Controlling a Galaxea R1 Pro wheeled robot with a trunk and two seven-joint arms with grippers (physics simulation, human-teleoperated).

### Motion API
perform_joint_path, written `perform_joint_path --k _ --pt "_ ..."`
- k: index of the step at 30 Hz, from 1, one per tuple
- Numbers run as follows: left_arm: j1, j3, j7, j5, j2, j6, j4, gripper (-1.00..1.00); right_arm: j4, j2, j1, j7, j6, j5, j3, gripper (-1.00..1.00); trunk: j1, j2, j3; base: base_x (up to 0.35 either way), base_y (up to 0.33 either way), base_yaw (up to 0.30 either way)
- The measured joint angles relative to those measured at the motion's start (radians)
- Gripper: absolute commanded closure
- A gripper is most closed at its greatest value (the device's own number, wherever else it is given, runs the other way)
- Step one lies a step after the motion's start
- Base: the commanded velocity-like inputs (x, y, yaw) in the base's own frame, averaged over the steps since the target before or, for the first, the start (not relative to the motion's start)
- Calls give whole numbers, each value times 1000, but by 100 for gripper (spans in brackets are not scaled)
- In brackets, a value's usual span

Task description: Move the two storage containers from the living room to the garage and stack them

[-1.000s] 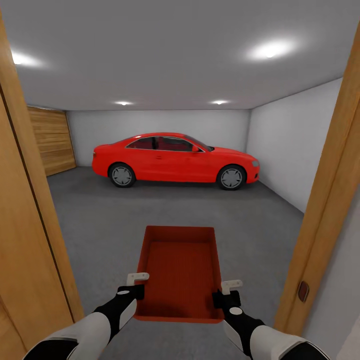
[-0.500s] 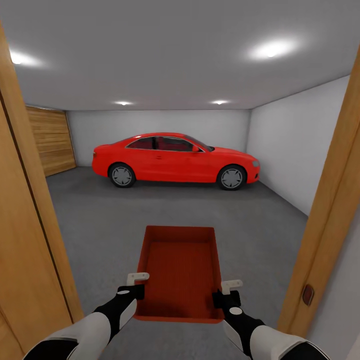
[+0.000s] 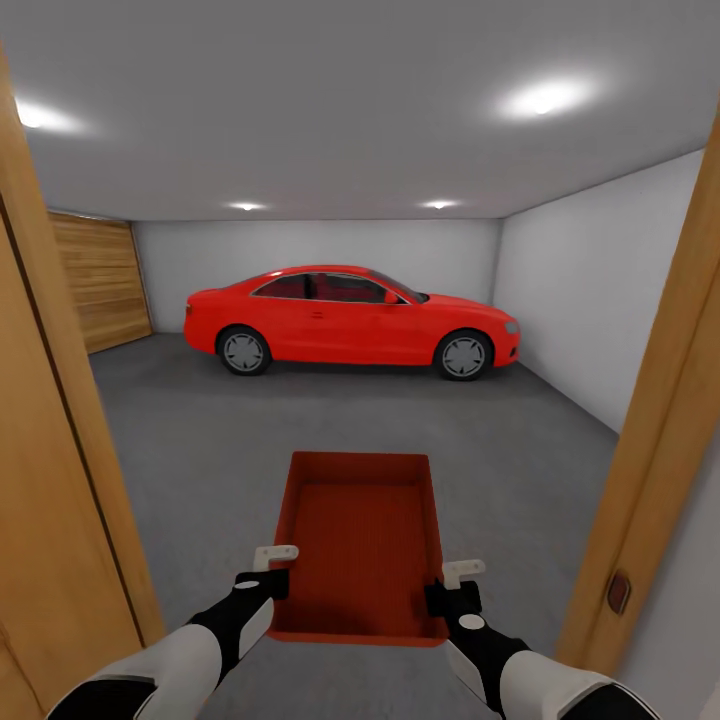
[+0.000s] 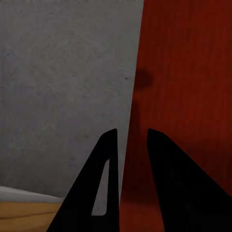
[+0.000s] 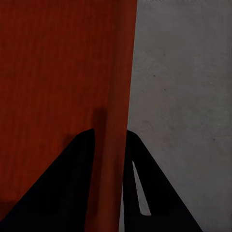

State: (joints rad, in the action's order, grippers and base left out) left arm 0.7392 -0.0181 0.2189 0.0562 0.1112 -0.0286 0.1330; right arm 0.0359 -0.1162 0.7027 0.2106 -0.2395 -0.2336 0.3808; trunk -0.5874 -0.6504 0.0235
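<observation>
Closest in, both arms reach forward and carry one storage container between them, held level above the floor of the garage. The left gripper has its jaws clamped on the container's left side wall near the near corner; in the left wrist view the left gripper straddles that thin red wall, one finger outside, one inside. The right gripper matches it on the right wall, jaws clamped on the rim, and the right wrist view shows the right gripper pinching the upright wall with grey concrete beyond. The storage container is open-topped and its ribbed bottom shows bare; its wall is plain red. Wooden door frame posts stand on either side, left and right. Further on, the concrete runs out to a red car parked side-on against the far white wall, and a wood-panelled door wall shows at the far left.
</observation>
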Motion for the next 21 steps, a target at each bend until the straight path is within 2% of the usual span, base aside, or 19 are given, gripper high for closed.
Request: perform_joint_path --k 21 --pt "0 2 -2 1 -1 1 -3 100 0 0 0 -1 2 1 0 100 0 0 0 309 0 0"
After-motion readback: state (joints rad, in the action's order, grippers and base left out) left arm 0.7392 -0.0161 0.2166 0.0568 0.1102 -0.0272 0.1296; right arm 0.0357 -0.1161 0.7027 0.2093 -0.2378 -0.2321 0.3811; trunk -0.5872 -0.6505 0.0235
